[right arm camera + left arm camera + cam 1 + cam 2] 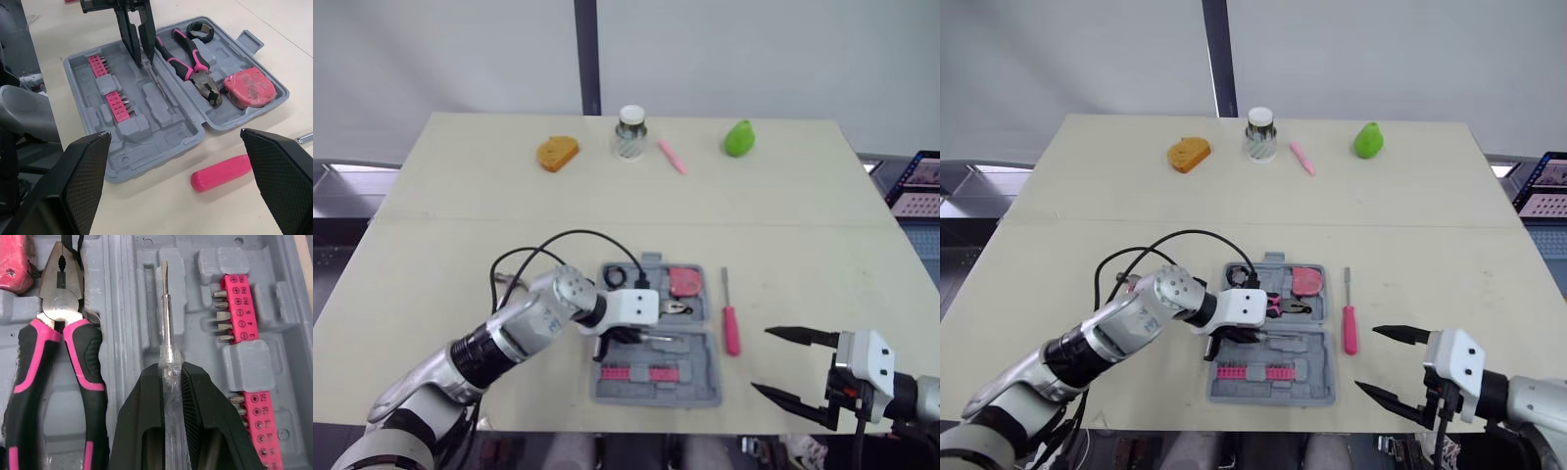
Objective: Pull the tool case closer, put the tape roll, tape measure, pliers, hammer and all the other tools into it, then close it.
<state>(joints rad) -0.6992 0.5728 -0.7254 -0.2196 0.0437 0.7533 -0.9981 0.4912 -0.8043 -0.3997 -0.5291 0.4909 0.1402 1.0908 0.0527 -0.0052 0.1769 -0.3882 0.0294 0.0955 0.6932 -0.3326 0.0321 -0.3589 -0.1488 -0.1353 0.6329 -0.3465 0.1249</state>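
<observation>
The left tool (168, 374) grasps a clear-handled screwdriver (165, 313) down in the open tool case (166, 132), beside the pliers (58, 333). The right tool (762, 360) is released, fingers spread, near the pink-handled screwdriver (731, 329).

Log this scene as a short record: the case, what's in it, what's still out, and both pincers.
Case: tool case open
Inside: pliers, tape measure, tape roll, pink bit strips
Left pincer: shut on clear-handled screwdriver over the case
Right pincer: open, empty
Outside: pink screwdriver on table, right of case
</observation>
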